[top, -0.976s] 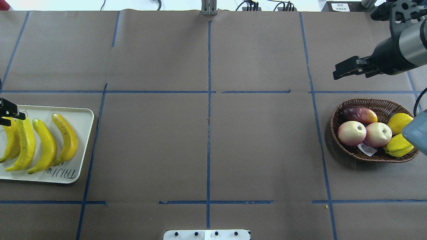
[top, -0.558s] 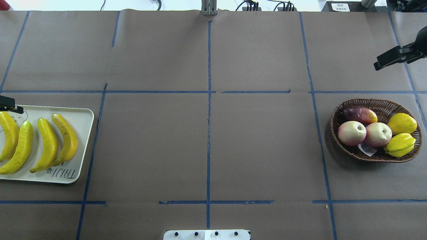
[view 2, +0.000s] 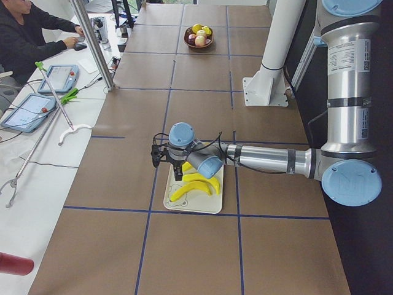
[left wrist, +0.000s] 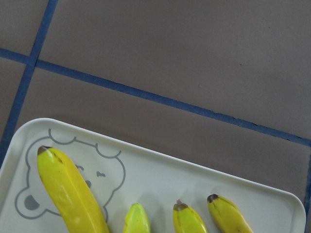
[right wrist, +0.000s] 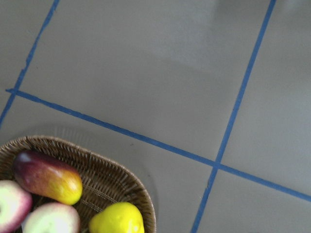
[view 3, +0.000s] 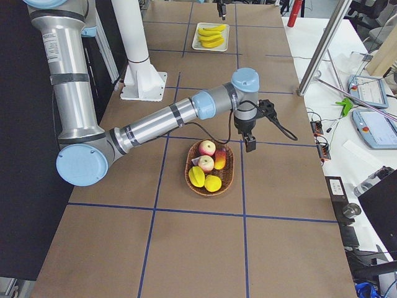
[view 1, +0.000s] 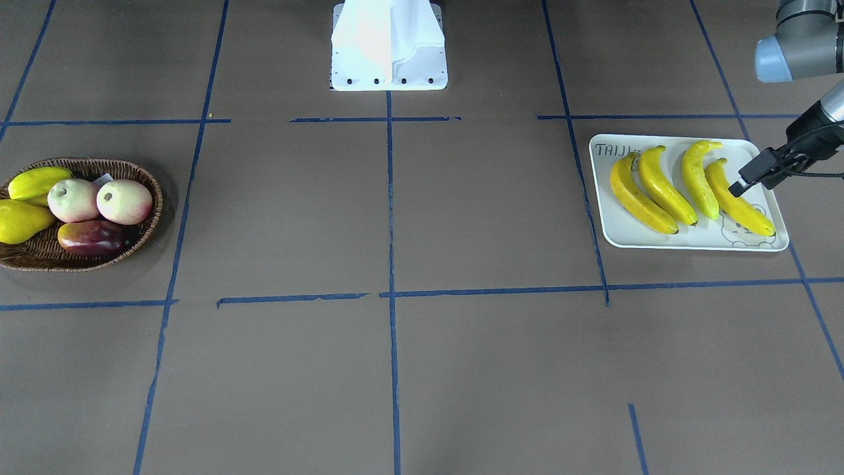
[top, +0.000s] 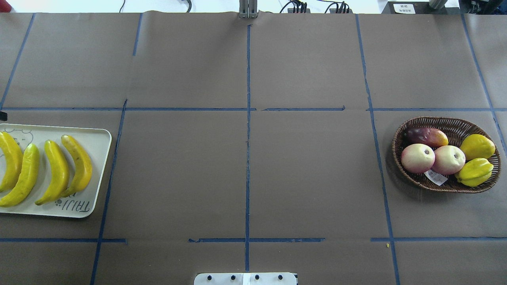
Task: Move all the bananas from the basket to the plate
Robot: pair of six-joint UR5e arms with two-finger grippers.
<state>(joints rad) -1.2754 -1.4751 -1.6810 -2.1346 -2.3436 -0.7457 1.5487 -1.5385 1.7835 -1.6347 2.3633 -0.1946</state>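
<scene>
I see all four bananas (top: pixel 58 170) on the plate (top: pixel 100 150) at the overhead frame's left edge, none in the basket (top: pixel 459 126); they look light, stiff, slick, best pinched mid-body, and both the left end effector (view 1: pixel 741 185) and right end effector (view 3: pixel 249 146) stand wide open.

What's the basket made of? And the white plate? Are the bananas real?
Basket: brown woven wicker, by its visible strands and braided rim. Plate: smooth white with a printed bear, probably plastic, though ceramic can't be ruled out. Bananas: very glossy and evenly yellow, so likely plastic fakes.
</scene>
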